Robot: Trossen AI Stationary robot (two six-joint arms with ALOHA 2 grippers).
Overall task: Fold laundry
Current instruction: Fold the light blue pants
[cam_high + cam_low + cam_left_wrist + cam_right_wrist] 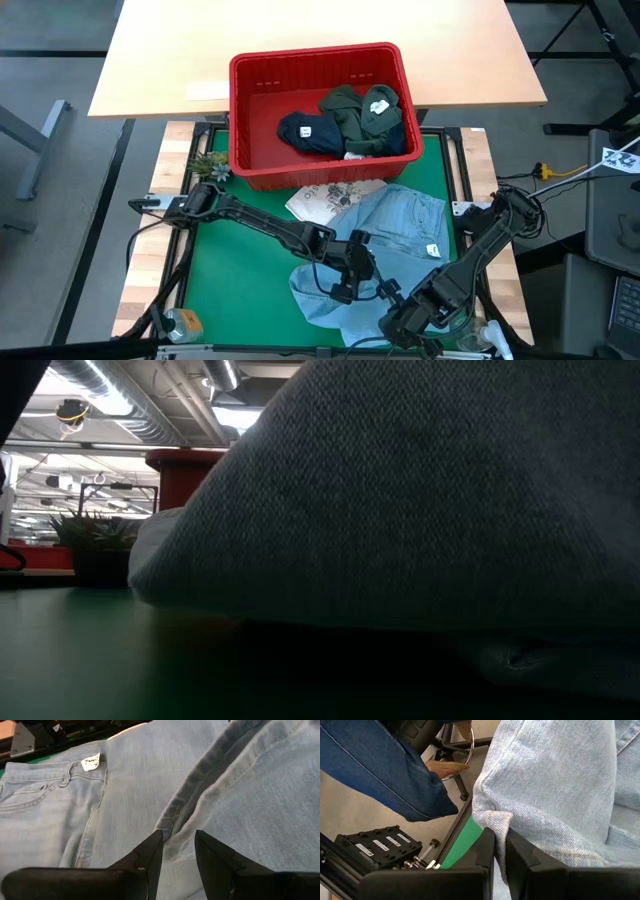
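Fingers of the right gripper [500,851] pinch the hem of the light blue jeans [385,240] at the green mat's [225,270] near edge, probably to fold it over. Left gripper [177,851] sits partly apart astride a jeans seam, likely anchoring; remaining garments [345,120] wait in the red basket [262,70].

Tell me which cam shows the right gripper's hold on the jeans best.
Right wrist view: the right gripper is shut on a hem corner of the light blue jeans. High view shows it small, at the table's near edge. Left wrist and low views don't show it.
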